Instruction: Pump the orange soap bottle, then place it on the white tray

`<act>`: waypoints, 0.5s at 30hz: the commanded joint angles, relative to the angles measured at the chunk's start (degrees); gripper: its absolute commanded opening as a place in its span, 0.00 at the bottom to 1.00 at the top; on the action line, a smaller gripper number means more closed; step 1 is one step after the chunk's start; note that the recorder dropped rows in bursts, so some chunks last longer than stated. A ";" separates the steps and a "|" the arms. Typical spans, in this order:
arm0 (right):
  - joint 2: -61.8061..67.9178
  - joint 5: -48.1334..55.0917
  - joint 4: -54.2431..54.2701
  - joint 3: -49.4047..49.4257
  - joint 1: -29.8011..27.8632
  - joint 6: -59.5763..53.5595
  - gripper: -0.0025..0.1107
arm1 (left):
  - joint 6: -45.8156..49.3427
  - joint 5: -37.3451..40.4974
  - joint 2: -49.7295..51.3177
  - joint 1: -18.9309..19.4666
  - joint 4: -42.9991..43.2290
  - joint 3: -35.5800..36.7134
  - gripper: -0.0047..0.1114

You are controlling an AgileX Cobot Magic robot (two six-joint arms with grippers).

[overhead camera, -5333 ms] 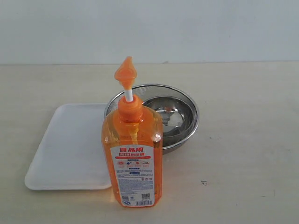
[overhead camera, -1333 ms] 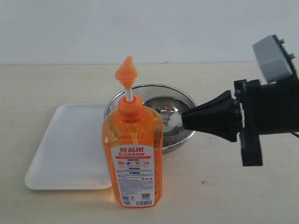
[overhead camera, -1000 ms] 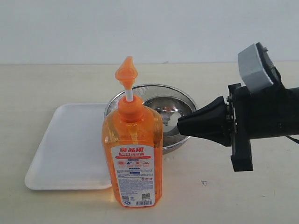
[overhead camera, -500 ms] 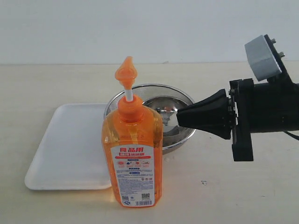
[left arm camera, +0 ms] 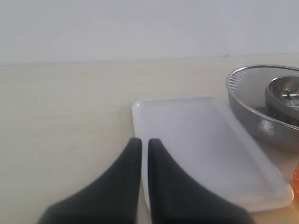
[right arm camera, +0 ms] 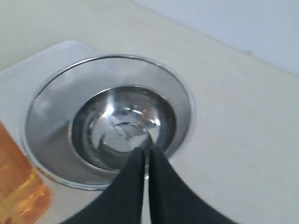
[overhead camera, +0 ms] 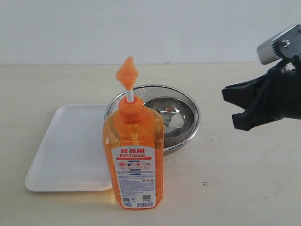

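The orange soap bottle (overhead camera: 134, 157) stands upright at the front of the table, its pump head (overhead camera: 127, 72) raised on the white stem. Directly behind and left of it lies the white tray (overhead camera: 66, 148), bare. My right gripper (overhead camera: 226, 94) hovers to the right of the bowls, well clear of the bottle. In the right wrist view the gripper (right arm camera: 145, 150) is shut and holds nothing, with an edge of the bottle (right arm camera: 16, 186) in view. My left gripper (left arm camera: 141, 141), shut and empty, is held back in front of the tray; the exterior view does not show it.
Two nested steel bowls (overhead camera: 174, 117) sit just behind and right of the bottle, touching the tray's corner; they also show as bowls (right arm camera: 112, 121) and bowls (left arm camera: 261, 98) in the wrist views. Bare table lies to the right and front. A pale wall runs along the back.
My right gripper has pulled back to the right and upward, away from the bowls, and turned. The bottle, tray and bowls have not moved.
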 commanded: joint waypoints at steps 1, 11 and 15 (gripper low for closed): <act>-6.11 -15.48 0.69 0.56 0.17 8.99 0.02 | 0.22 -0.01 -0.20 0.12 0.02 0.16 0.08; -7.87 -49.47 0.69 2.72 6.90 20.52 0.02 | 0.22 -0.01 -0.20 0.12 0.02 0.16 0.08; -8.39 -44.93 -1.22 2.72 10.41 28.12 0.02 | 0.22 -0.01 -0.20 0.12 0.02 0.16 0.08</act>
